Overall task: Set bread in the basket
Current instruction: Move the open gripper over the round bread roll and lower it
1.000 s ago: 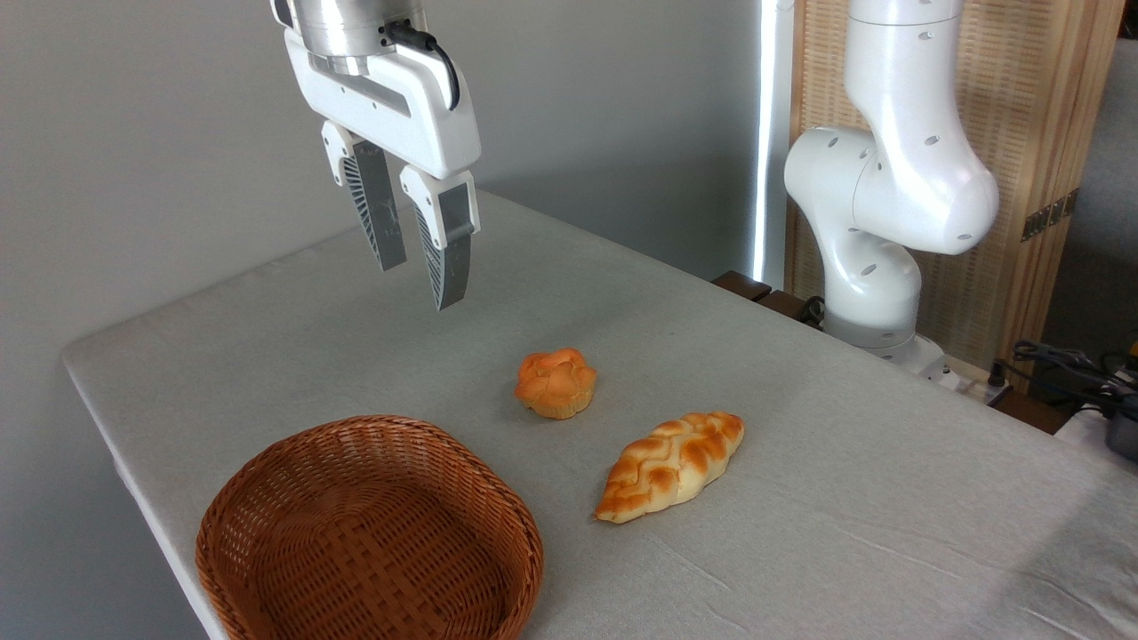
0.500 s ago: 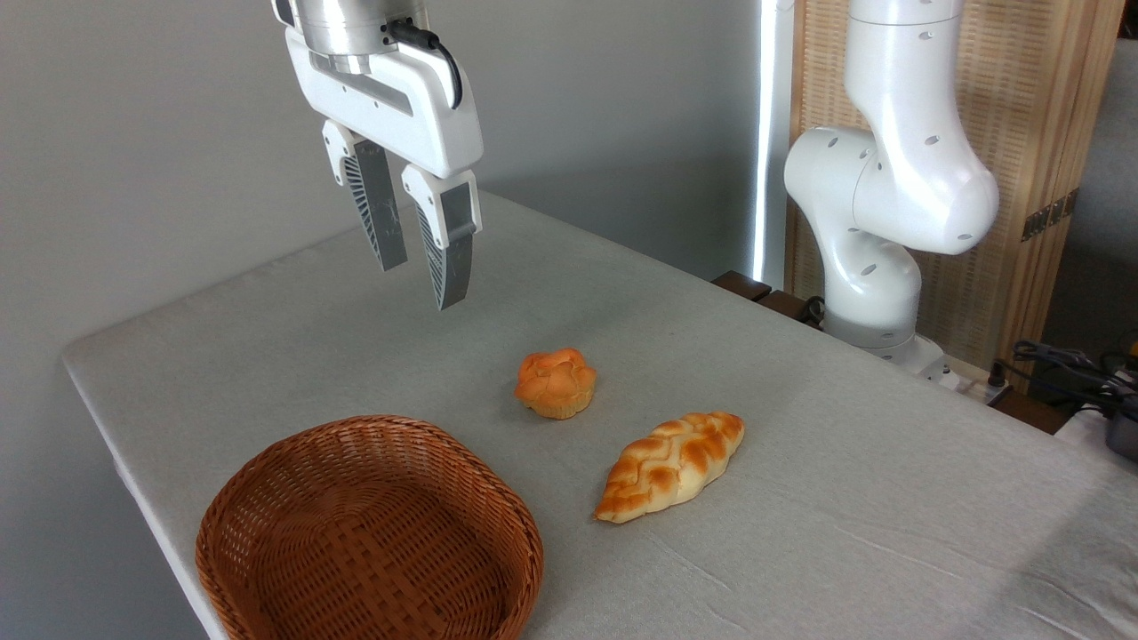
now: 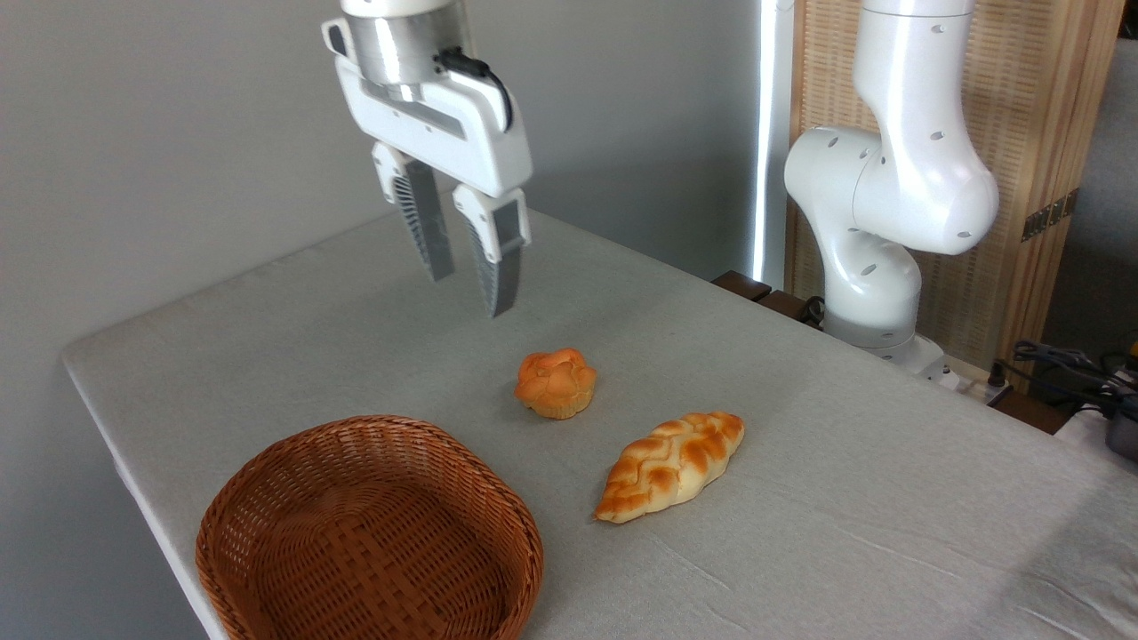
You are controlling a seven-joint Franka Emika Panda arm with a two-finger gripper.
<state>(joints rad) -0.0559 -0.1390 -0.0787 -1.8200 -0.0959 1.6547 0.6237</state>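
The bread, a small round orange bun with a knotted top, sits on the grey table near its middle. The basket, a wide shallow brown wicker oval, stands empty at the front left. My gripper hangs in the air above the table, up and to the left of the bread, well clear of it. Its two fingers point down, stand apart and hold nothing.
A longer pale braided loaf lies to the right of the basket, in front of the bread. The arm's white base rises at the table's far right edge. Cables lie beyond it. The table edge runs close by the basket.
My gripper has moved to the right and slightly down, closer to the bread. Its fingers stay apart. The bread, loaf and basket have not moved.
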